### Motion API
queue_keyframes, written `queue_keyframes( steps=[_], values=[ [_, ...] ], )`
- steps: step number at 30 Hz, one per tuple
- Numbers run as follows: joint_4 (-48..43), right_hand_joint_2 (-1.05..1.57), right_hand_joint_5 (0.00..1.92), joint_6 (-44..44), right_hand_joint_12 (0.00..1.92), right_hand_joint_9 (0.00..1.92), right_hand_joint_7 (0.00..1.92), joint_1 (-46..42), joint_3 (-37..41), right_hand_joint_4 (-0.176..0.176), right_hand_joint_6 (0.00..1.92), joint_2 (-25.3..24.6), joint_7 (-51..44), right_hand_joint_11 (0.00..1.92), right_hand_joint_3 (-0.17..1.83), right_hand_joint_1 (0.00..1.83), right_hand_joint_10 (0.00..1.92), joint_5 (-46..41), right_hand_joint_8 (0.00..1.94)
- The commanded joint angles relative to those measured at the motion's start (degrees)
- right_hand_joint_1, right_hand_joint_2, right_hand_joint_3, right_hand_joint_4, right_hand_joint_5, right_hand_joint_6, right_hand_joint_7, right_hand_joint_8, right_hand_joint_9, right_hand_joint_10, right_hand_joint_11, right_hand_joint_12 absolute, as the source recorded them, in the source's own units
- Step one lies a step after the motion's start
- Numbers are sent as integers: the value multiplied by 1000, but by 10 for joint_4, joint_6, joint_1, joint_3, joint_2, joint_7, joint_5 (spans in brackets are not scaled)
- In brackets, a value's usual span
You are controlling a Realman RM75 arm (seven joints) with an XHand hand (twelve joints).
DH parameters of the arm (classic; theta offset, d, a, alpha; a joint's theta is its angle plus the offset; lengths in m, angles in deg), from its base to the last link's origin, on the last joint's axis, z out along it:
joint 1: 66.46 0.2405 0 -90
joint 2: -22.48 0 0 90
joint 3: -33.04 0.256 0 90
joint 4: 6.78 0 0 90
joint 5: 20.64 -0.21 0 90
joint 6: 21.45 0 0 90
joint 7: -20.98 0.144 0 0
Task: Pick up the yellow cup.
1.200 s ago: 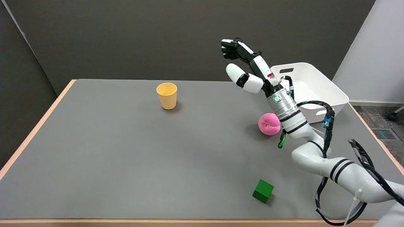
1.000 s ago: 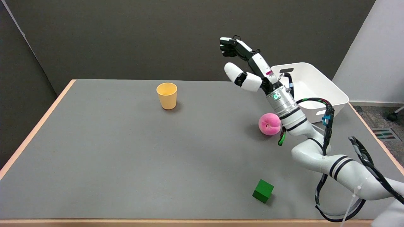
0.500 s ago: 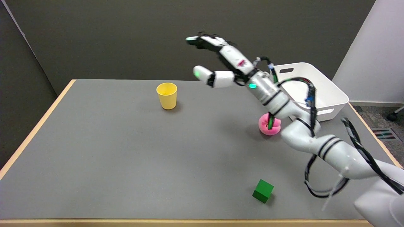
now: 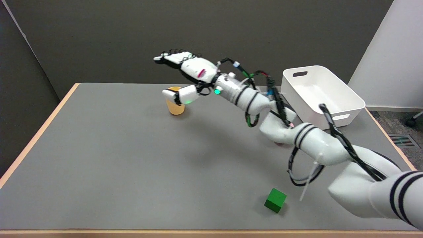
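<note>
The right hand (image 4: 185, 77) has swung left from near the white bin (image 4: 322, 96) to hover over the yellow cup (image 4: 174, 106) at the tabletop's (image 4: 115, 158) far side, fingers (image 4: 167, 58) spread and empty, ready to close.

Green cube (image 4: 275, 200) near table (image 4: 99, 172) front; white bin (image 4: 322, 94) far right.

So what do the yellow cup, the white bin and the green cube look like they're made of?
Yellow cup: probably matte plastic, with an even colour and no glare; it is partly hidden behind the right hand.
White bin: looks like moulded plastic, semi-gloss, with thin walls, rounded corners and cut-out handles.
Green cube: painted wood or foam, with flat, dull faces; I cannot tell which.
</note>
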Motion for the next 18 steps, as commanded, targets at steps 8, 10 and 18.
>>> queue_keyframes(
  steps=[8,10,18],
  values=[
    [161,609,75,-146,717,44,98,103,-49,38,181,-140,-93,6,1025,564,454,96,64],
    [170,595,77,-162,682,45,101,104,-49,34,156,-140,-94,7,1019,600,433,96,42],
    [198,596,76,-211,655,44,100,110,-37,31,158,-140,-94,8,1016,642,406,100,37]
  ],
)
